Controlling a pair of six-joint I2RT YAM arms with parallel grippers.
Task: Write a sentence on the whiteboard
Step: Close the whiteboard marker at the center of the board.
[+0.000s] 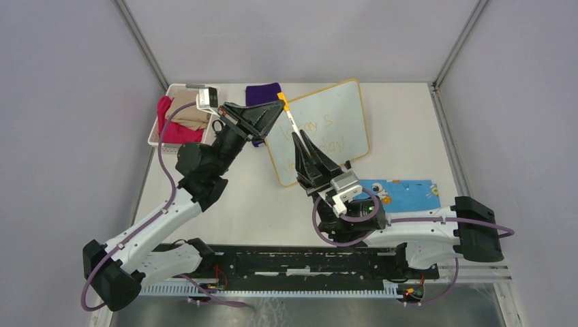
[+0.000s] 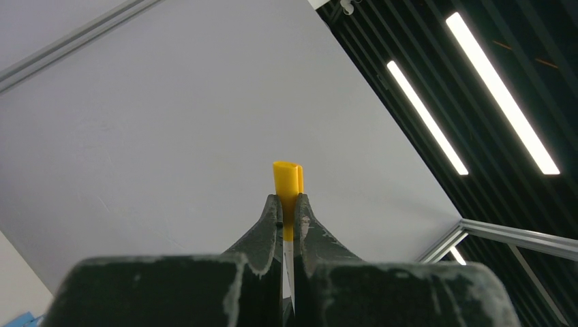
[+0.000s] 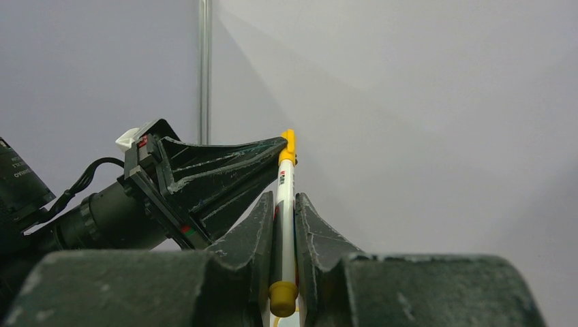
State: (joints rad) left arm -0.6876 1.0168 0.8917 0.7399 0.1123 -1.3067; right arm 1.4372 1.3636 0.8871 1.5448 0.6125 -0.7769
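Note:
The whiteboard (image 1: 344, 105) lies tilted on the table at the back centre, with a thin yellow-orange frame. The faint yellow-orange sentence (image 1: 326, 134) shows on it in two lines, partly hidden behind my right gripper. A white marker (image 1: 292, 125) with a yellow cap (image 1: 283, 102) is held in the air over the board's left part. My left gripper (image 1: 280, 103) is shut on the cap (image 2: 287, 182). My right gripper (image 1: 298, 138) is shut on the marker's body (image 3: 285, 197), whose yellow rear end points at the camera. The left gripper (image 3: 278, 145) pinches the far end.
A white basket (image 1: 158, 120) with red and beige cloths stands at the back left. A purple cloth (image 1: 262, 92) lies behind the left gripper. A blue cartoon-print cloth (image 1: 405, 193) lies at the right, near the right arm.

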